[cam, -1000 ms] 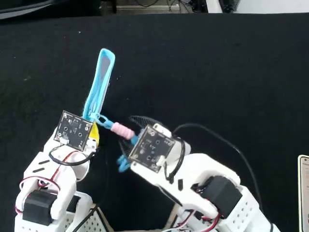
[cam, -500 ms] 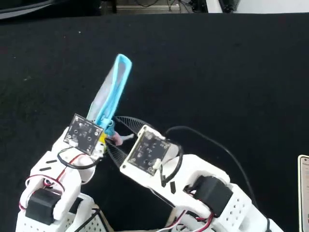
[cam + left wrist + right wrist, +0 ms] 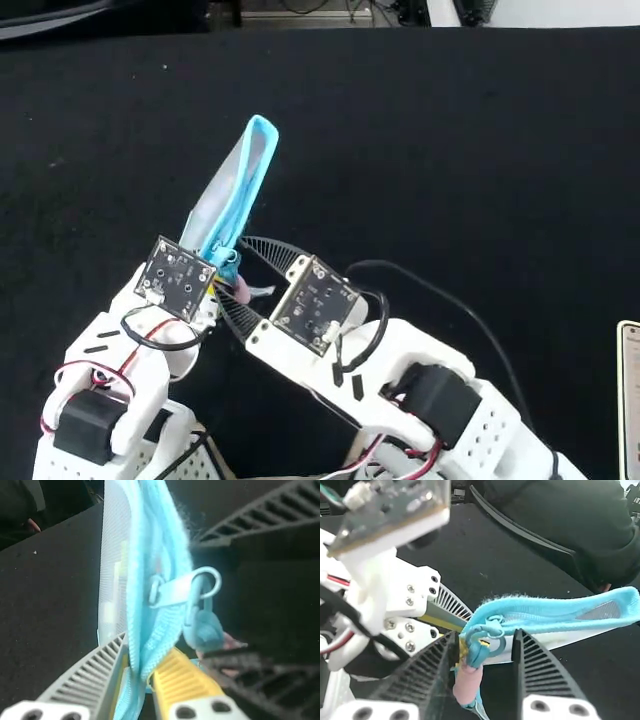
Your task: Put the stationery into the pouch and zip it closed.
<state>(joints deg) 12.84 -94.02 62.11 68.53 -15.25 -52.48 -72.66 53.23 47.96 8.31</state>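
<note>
Pouch (image 3: 232,190) likely soft, floppy; lower end pinched in left gripper (image 3: 142,652). Right gripper (image 3: 485,637) parted astride zipper pull (image 3: 476,654); grip there.

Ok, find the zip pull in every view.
High view: zip pull at the pouch's near end, between the arms.
Left wrist view: zip pull hanging off the pouch's blue edge.
Right wrist view: zip pull between the right hand's jaws.
Landmark: the pink charm by it.

White arms (image 3: 110,370), black motors (image 3: 85,425), red and black cables (image 3: 395,264), ribbed grey, yellow, black fingers (image 3: 185,680).
</note>
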